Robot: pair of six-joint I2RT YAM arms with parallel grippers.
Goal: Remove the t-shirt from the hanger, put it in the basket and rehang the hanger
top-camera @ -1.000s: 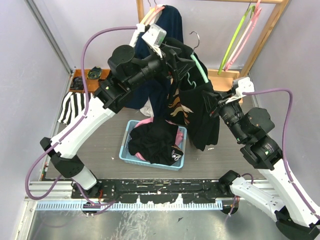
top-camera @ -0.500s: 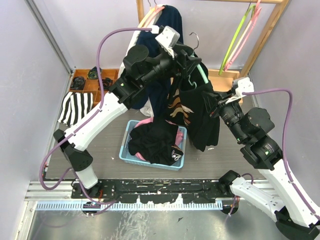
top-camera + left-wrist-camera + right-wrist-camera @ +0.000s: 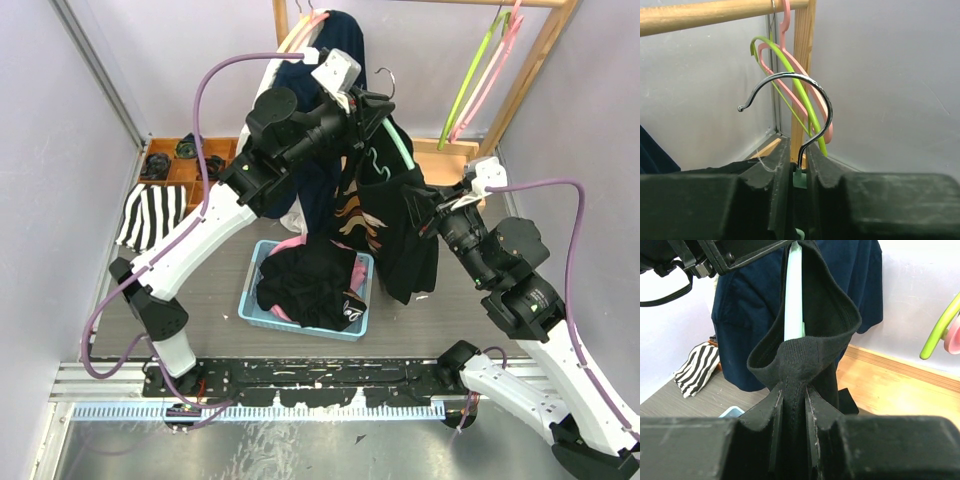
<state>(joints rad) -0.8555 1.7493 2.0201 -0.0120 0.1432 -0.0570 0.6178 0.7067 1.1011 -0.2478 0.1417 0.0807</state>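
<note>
Left gripper: the left gripper is clenched on the neck of the mint-green plastic hanger with a curved metal hook. The hook sticks up free above the fingers.
Right gripper: the right gripper is pinched tight on a bunched fold of the black t-shirt collar.
Where the shirt is: it's draped on the hanger between the two grippers, hanging over the right side of the light-blue plastic basket.
Counts: one shirt and one hanger are in the grip. Several more hangers are on the wooden rail, including one lime-green and one pink. There's one basket, one navy garment on the rack and one black-and-white striped cloth.
Hard to see: the hanger's shoulders are mostly buried in fabric, so I can't tell how much is inside the shirt. The basket's contents are just a dark heap with bits of pink.
</note>
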